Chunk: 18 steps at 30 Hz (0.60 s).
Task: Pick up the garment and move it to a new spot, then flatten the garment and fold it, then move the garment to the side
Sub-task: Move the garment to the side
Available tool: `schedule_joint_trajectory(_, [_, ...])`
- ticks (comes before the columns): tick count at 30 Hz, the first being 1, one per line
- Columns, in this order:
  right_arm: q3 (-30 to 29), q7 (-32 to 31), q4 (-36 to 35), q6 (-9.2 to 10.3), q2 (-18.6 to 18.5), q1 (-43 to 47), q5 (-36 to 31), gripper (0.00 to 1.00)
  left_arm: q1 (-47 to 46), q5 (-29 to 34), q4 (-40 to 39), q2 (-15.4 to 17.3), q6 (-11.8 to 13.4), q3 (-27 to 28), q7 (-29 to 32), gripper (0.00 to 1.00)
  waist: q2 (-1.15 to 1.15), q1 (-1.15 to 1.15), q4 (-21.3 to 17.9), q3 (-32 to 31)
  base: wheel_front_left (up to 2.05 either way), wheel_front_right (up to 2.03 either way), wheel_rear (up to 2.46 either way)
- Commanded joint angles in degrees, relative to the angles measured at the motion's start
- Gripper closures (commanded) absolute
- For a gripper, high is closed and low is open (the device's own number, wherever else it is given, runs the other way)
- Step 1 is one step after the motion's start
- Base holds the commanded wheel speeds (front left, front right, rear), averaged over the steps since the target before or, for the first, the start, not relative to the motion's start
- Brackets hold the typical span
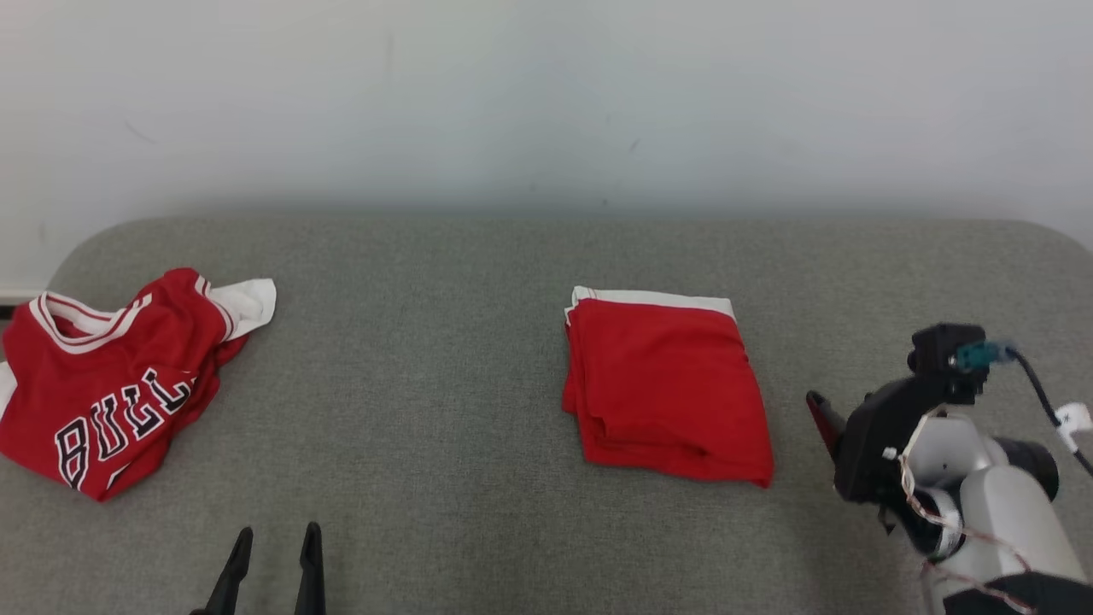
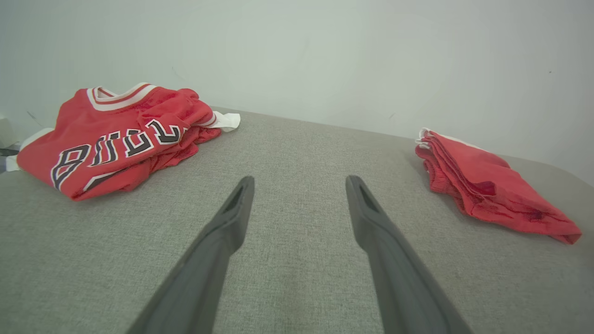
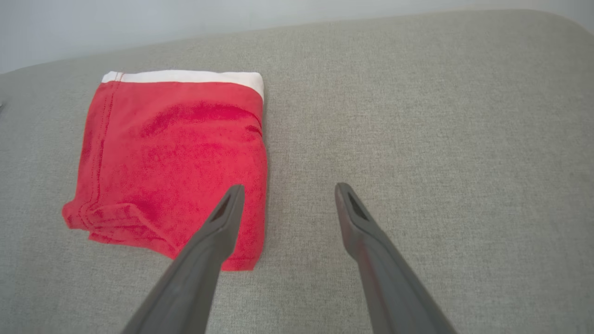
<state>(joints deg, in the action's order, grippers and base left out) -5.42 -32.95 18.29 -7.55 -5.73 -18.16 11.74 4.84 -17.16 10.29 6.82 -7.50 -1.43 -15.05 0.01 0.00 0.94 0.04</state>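
A folded red garment with a white band (image 1: 666,393) lies flat on the grey padded surface, right of centre. A crumpled red jersey with black-and-white lettering (image 1: 111,376) sits at the far left. My left gripper (image 1: 277,536) is open at the bottom edge, between the two and apart from both. In the left wrist view its fingers (image 2: 232,222) point between the jersey (image 2: 116,139) and the folded garment (image 2: 482,185). My right gripper (image 3: 287,189) is open just right of the folded garment (image 3: 171,153), its fingers clear of that garment, holding nothing.
The grey padded surface (image 1: 427,384) has rounded far corners and meets a pale wall (image 1: 546,102) at the back. My right arm's dark wrist and cables (image 1: 931,427) stand at the lower right. Bare grey cloth stretches between the two garments.
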Motion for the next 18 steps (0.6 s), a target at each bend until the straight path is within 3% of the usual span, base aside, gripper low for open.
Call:
schedule_joint_trajectory(1, [-1.3, -2.6, 1.0, 0.10, 0.1, -2.9, -1.4, 0.00, -1.3, -0.2, -0.3, -0.1, 0.0, -0.4, -0.2, 0.00, -0.01, 0.00, 2.0, 2.7, 0.00, 0.00, 0.00])
schedule_joint_trajectory(7, [-9.0, -9.7, 8.3, 0.10, 1.4, -12.7, -6.5, 0.00, -3.9, -0.8, -0.4, 0.2, 0.0, -3.0, -0.2, 0.00, -0.01, 0.00, 5.4, 6.5, 0.00, 0.00, 0.00])
schedule_joint_trajectory(11, [-12.0, -9.3, 13.4, 0.10, 2.1, -16.2, -9.5, 0.00, -5.3, -0.4, -0.3, 0.3, 0.0, -4.1, -0.2, 0.00, -0.01, 0.00, 7.1, 7.9, 0.00, 0.00, 0.00])
schedule_joint_trajectory(18, [-12.2, -7.6, 20.4, 0.10, 2.6, -18.9, -12.2, 0.00, -6.1, 0.0, -0.2, 0.4, 0.0, -4.5, -0.2, 0.00, -0.01, 0.00, 8.2, 8.8, 0.00, 0.00, 0.00])
